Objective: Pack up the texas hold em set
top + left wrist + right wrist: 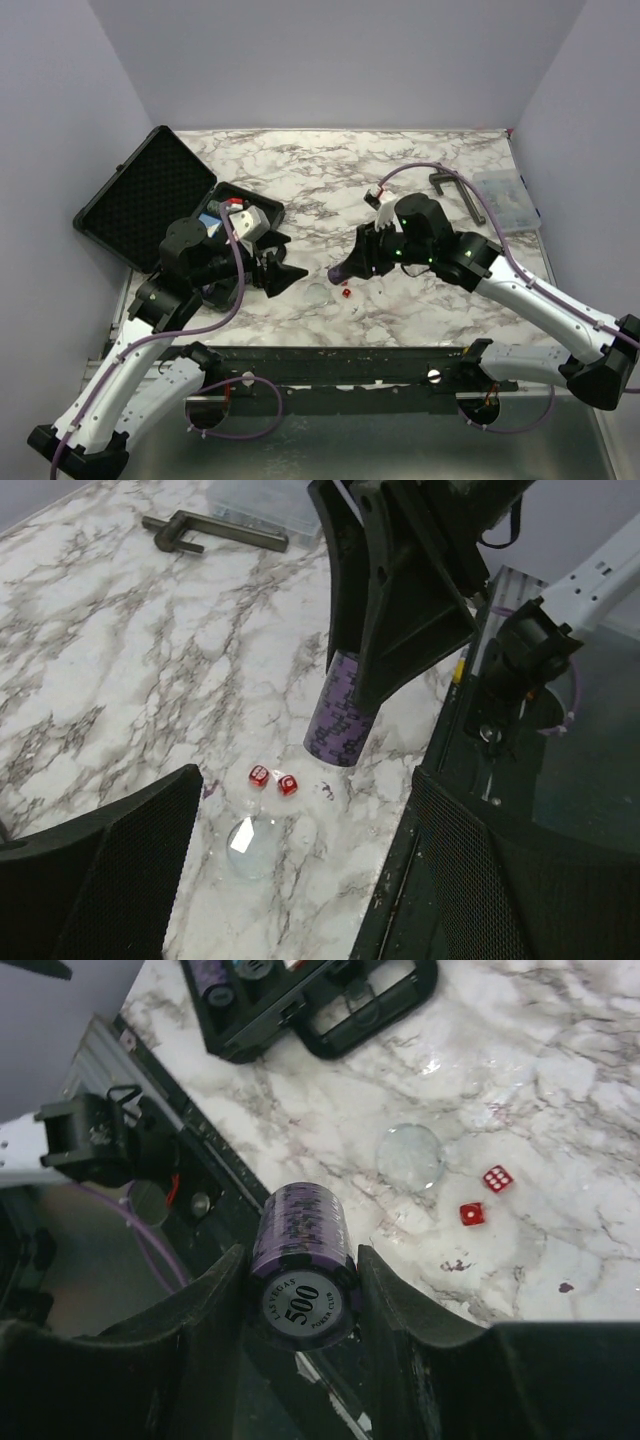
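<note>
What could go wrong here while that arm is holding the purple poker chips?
The right gripper pinches the purple chip stack by its sides only; if it loosens, chips may scatter. The two red dice and clear disc lie close below, so a low sweep might knock them off. The open left gripper sits between the stack and the black case, so the arms might bump.

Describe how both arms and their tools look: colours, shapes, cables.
The left arm and the right arm have white rounded links with black joints and bases. A purple cable runs along each. The left tool and right tool are black, each with two broad fingers; the left's show a fine mesh texture.
</note>
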Motion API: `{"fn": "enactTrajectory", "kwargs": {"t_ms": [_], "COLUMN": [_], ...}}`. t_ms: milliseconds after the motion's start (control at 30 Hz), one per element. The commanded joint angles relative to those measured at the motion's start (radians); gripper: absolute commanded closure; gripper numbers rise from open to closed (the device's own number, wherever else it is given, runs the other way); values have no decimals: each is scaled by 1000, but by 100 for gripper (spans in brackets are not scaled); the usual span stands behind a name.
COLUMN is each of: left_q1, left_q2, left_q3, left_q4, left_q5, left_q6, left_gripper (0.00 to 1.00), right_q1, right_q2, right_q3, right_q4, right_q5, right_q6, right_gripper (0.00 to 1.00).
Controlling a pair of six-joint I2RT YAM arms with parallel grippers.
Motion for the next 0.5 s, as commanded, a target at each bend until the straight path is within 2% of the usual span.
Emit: {"fn": "enactTrajectory", "kwargs": {"t_ms": [0, 267, 467], "left_q1": [-7, -43, -66], "left_q2": [3, 58, 68], "left_q3": [-16, -7, -8], "left_q4": [51, 71, 73], "left_q5": [202, 444, 443], "left_q6": [-10, -37, -33], "left_gripper": [14, 14, 13], "right_q1": [6, 6, 6], "right_q2": [-43, -101, -91], "right_q3": [33, 17, 51], "right_q4": [-10, 49, 32], "right_q5": [-235, -493, -470], "right_q6": [-78, -141, -154], "right_gripper": [99, 99, 99]}}
